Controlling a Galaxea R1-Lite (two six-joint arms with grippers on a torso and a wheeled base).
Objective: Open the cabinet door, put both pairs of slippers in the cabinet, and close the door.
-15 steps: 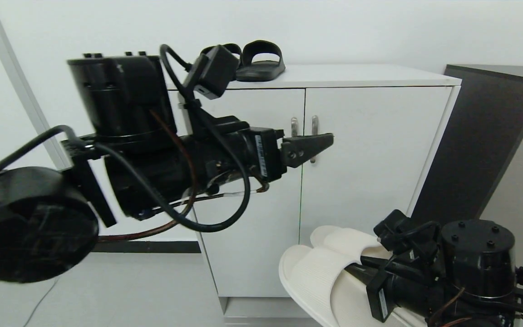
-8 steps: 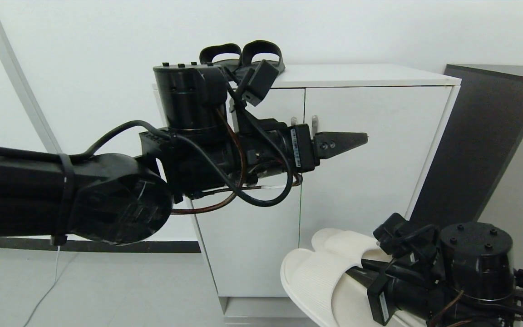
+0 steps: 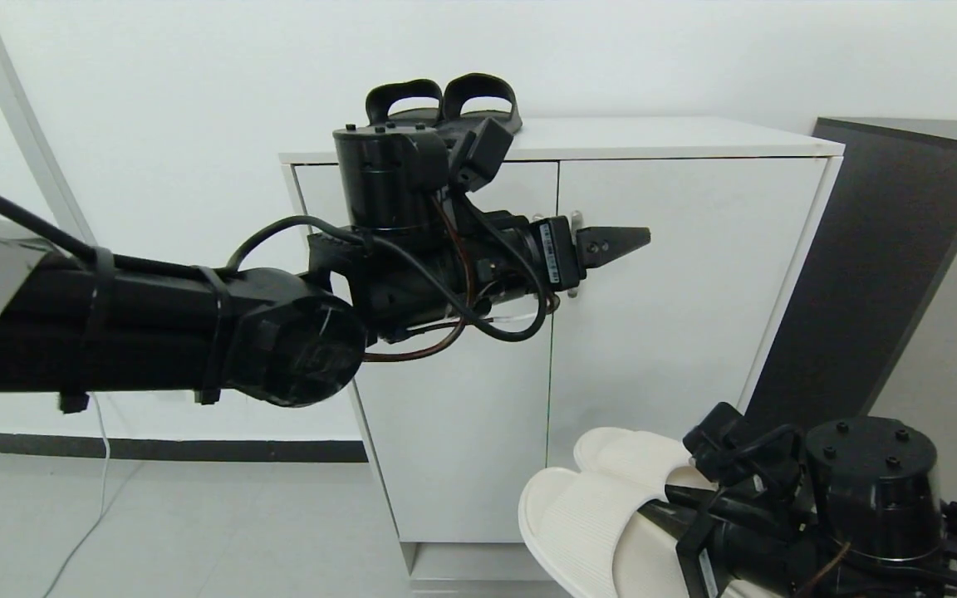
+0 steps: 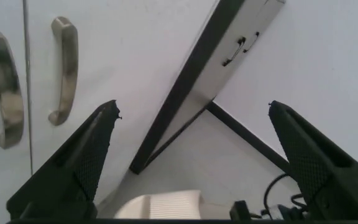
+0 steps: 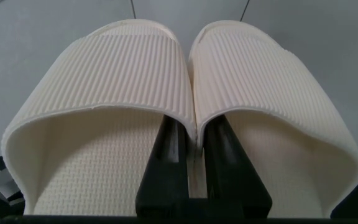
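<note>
The white cabinet (image 3: 678, 274) has both doors closed. A pair of black slippers (image 3: 445, 95) sits on its top at the left end. My left gripper (image 3: 643, 237) hovers open in front of the right door, just right of the metal door handles (image 3: 576, 218). In the left wrist view the two handles (image 4: 64, 68) lie beside one finger of that gripper (image 4: 193, 107), untouched. Low at the right, my right gripper (image 3: 651, 503) is shut on a pair of white slippers (image 3: 586, 507). Its fingers (image 5: 166, 168) pinch the slippers' (image 5: 123, 87) inner walls together.
A dark grey cabinet (image 3: 885, 266) stands right beside the white one. A white wall is behind, with a pale floor (image 3: 196, 531) and a loose cable (image 3: 96, 498) to the left. The left arm spans the space in front of the left door.
The left arm has stretched out toward the cabinet, carrying its gripper to the right past the handles, then slightly back and up. The right gripper with the white slippers has sunk a little.
</note>
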